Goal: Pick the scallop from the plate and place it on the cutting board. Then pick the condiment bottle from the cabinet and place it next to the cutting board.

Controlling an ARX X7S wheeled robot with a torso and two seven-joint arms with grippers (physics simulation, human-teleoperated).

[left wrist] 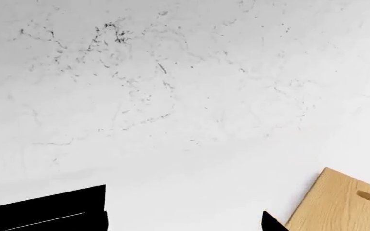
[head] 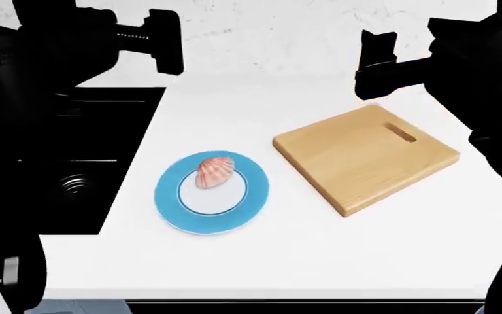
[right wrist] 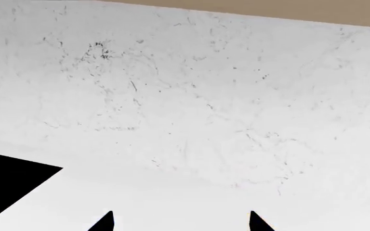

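A smooth white counter (head: pixel 321 255) holds a grainy rectangular wooden cutting board (head: pixel 366 157) at right, apart from the round blue-rimmed plate (head: pixel 165 195) at left. The ribbed pink scallop (head: pixel 214 171) lies on the plate. Right gripper (right wrist: pixel 179 222) fingers spread; left gripper (head: pixel 165 40) unclear.

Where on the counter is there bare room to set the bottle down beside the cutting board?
Bare counter runs along the near edge, in front of the plate and cutting board. A narrower bare strip separates the two. Behind the board, the right gripper hangs overhead. The scallop occupies the plate.
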